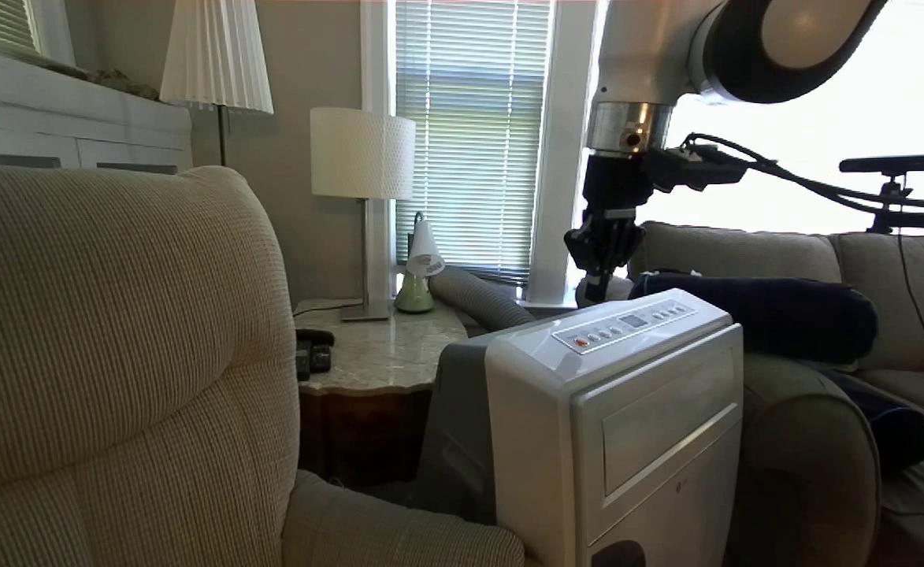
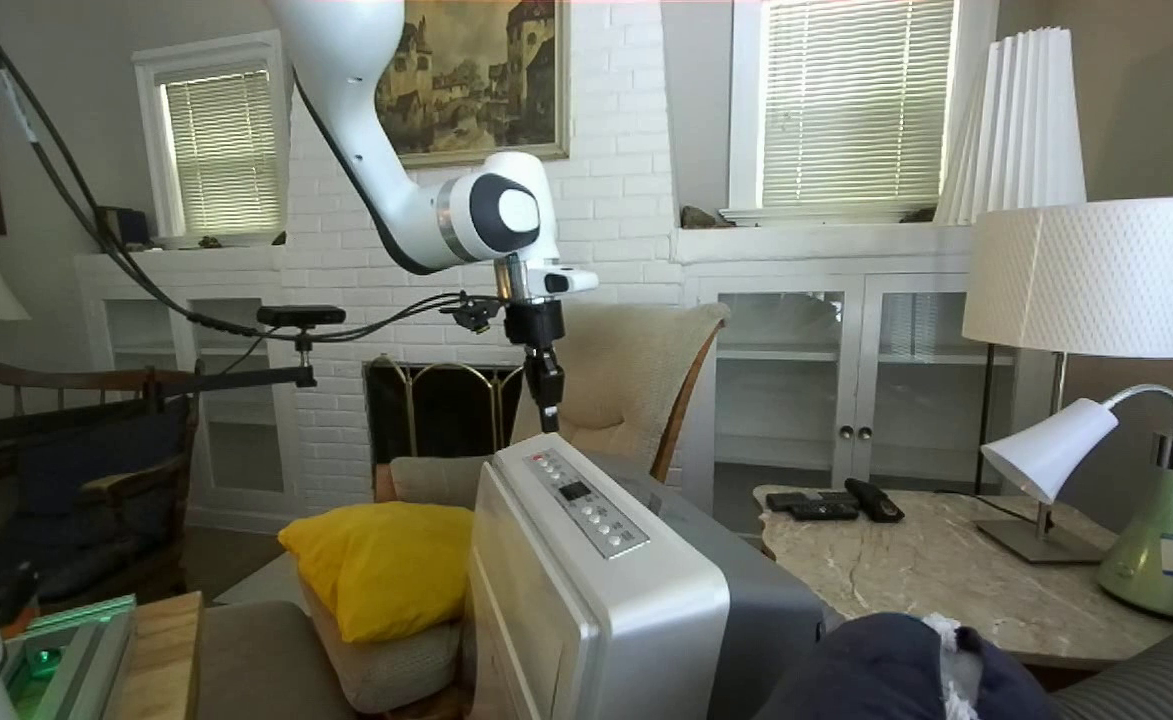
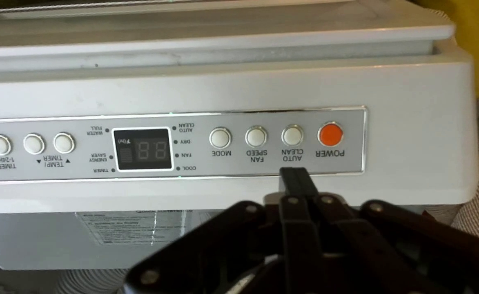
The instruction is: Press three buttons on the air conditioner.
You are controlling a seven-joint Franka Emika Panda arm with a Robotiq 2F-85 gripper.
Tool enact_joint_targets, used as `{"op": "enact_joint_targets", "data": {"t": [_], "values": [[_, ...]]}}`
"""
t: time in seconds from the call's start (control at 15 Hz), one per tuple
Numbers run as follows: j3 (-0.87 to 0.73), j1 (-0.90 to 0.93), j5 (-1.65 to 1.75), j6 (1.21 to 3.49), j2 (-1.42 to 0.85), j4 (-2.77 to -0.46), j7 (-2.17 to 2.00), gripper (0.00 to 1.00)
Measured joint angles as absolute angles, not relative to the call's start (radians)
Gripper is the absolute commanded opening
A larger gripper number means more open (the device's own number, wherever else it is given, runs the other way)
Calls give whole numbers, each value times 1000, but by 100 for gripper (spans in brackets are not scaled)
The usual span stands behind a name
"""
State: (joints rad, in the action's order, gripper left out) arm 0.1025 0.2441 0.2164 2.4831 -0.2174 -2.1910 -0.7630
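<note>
Upside down in the wrist view, POWER, AUTO CLEAN, FAN SPEED and MODE are labelling buttons point(image 3: 256, 136) on the air conditioner point(image 3: 419, 155) right of its display point(image 3: 143, 149), TEMP/TIMER and TIMER 1-24Hr those left. Just right of it, AUTO CLEAN, DRY, FAN and COOL are standing; just left, WATER FULL, ENERGY SAVER and TIMER; on it, F(hr). Below it, a sheet point(image 3: 133, 230) is reading Quick Reference

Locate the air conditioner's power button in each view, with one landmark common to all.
In an exterior view: the power button, right of center, left of the display.
In an exterior view: the power button, slightly left of center, up and left of the display.
In the wrist view: the power button, right of center, right of the display.
Shared landmark: that display.
</note>
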Motion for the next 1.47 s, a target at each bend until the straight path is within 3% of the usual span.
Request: {"op": "enact_joint_targets", "data": {"t": [1.47], "values": [[107,268,237,2414,-241,-2191,-684,0]]}}
